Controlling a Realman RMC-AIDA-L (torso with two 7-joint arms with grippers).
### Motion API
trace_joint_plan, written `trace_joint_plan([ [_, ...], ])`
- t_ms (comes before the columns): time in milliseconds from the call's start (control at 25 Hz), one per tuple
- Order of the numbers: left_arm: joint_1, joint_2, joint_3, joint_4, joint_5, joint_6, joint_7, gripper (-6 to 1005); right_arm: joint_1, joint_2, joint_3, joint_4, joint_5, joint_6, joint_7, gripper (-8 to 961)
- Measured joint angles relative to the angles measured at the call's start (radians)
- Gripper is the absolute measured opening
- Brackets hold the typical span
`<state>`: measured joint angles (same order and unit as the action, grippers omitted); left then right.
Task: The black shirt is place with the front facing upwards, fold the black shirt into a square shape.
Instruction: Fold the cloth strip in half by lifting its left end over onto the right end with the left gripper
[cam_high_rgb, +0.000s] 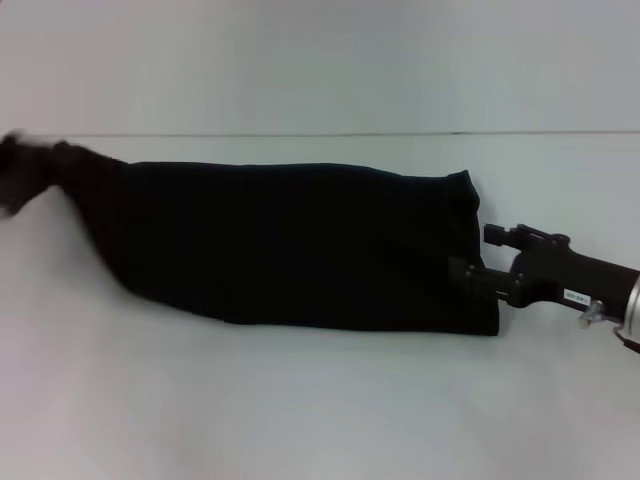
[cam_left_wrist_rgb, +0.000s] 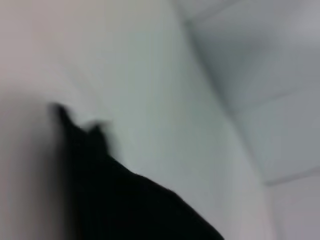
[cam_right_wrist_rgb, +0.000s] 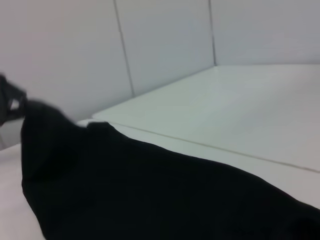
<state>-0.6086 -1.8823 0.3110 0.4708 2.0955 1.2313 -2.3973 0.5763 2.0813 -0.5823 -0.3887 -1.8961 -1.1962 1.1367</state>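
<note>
Head view: the black shirt (cam_high_rgb: 290, 245) is lying across the middle of the white bench (cam_high_rgb: 320, 410) as a long folded band, plain black side up, no lettering showing. The right pincer (cam_high_rgb: 468, 278) is sitting at the band's 3 o'clock end, one tip over the cloth, the other clear of it, still open. The left pincer (cam_high_rgb: 18, 172) is blurring at 9 o'clock, pulling that end up into a peak; its grip on the cloth seems closed.

Left wrist view: only dark cloth (cam_left_wrist_rgb: 125, 200) is showing against the bench.

Right wrist view: the shirt (cam_right_wrist_rgb: 150, 195) is sagging softly between the two ends. Judged light, limp, unbreakable; corners and hem edges are offering the best hold.
</note>
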Motion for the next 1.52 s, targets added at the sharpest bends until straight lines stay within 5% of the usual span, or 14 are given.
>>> trace_joint_plan([
  [120, -0.101, -0.04, 0.009, -0.007, -0.02, 0.007, 0.035, 44, -0.017, 0.0, 0.015, 0.0, 0.0, 0.005, 0.0, 841],
  [400, -0.358, -0.188, 0.114, -0.011, -0.02, -0.036, 0.109, 44, -0.063, -0.004, 0.065, -0.006, 0.0, 0.0, 0.001, 841],
  [600, -0.416, -0.291, 0.304, -0.065, -0.051, -0.138, 0.14, 44, -0.08, -0.009, 0.067, -0.003, -0.001, 0.001, 0.001, 841],
  [760, -0.442, -0.293, 0.365, -0.291, -0.147, -0.231, 0.279, 44, -0.086, -0.009, 0.071, 0.0, -0.002, 0.004, 0.002, 841],
  [880, -0.428, -0.294, 0.361, -0.349, -0.153, -0.26, 0.322, 45, -0.085, -0.008, 0.072, 0.003, -0.004, 0.011, 0.002, 841],
  [1200, -0.396, -0.294, 0.36, -0.354, -0.163, -0.21, 0.353, 45, -0.069, 0.005, 0.097, 0.006, 0.0, 0.079, 0.002, 841],
  [1520, -0.392, -0.292, 0.359, -0.33, -0.177, -0.13, 0.354, 45, 0.025, 0.013, 0.093, 0.042, 0.0, 0.151, -0.003, 840],
])
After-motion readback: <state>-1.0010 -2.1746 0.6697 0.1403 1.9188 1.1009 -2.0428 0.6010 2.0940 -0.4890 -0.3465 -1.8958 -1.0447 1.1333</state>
